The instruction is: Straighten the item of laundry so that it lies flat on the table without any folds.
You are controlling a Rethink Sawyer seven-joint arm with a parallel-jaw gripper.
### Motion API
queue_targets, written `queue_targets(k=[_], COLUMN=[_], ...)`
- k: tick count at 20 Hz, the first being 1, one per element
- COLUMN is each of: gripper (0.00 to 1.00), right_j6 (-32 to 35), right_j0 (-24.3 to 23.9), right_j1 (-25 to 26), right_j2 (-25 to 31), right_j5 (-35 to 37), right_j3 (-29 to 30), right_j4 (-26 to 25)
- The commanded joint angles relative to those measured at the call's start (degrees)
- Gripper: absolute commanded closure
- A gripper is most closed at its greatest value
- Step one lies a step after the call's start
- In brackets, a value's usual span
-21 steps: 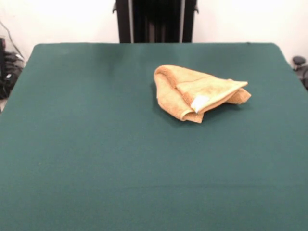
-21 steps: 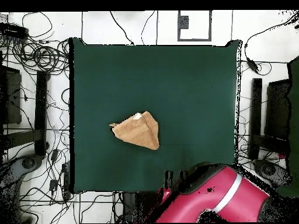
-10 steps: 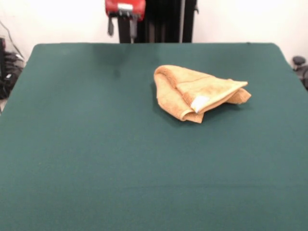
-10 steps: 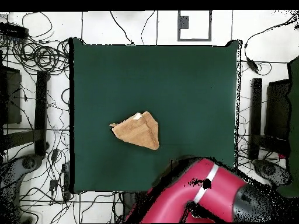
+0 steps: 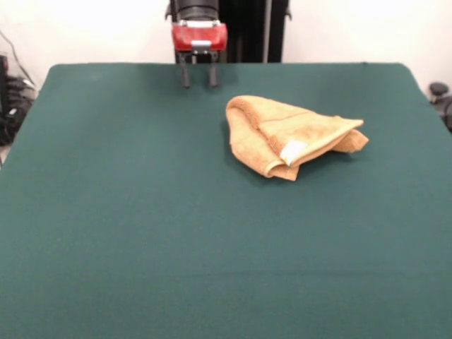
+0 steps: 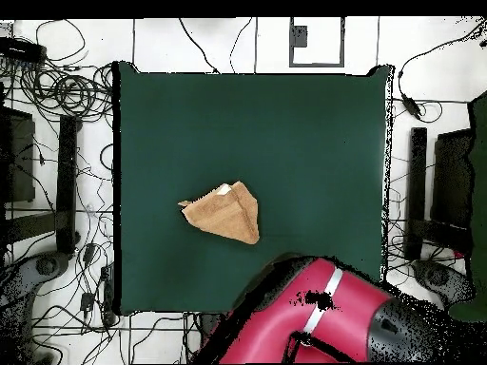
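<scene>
The item of laundry is a tan-orange towel, folded over itself into a rough triangle, with its white tag showing near the front. It lies right of centre in the far half of the dark green table. In the overhead view the towel sits a little left of the table's middle. My gripper hangs over the far edge, left of and behind the towel and clear of it. It is open, with nothing between its two dark fingers. In the overhead view the red arm hides the gripper.
Cables and dark equipment lie on the floor around the table. A dark object stands off the right edge. The red arm covers the table's near-robot edge in the overhead view.
The gripper has come down and moved right in the front view, from above the far edge to hang over the table. The arm has swung further over the table. The towel has not moved.
</scene>
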Motion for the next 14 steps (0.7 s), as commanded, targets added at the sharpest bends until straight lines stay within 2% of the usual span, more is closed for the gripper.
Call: queue_targets(k=[1,5,11,14], gripper=[0.0,0.0,0.0,0.0], right_j6=[18.5,18.4,18.7,19.1], right_j0=[0.2,-0.2,2.0,3.6], right_j1=[-0.6,-0.3,-2.3,-1.4], right_j2=[14.1,15.3,17.2,18.6], right_j5=[14.3,11.6,6.9,2.5], right_j3=[9.6,12.2,17.8,19.1], right_j4=[-2.0,0.3,5.5,8.3])
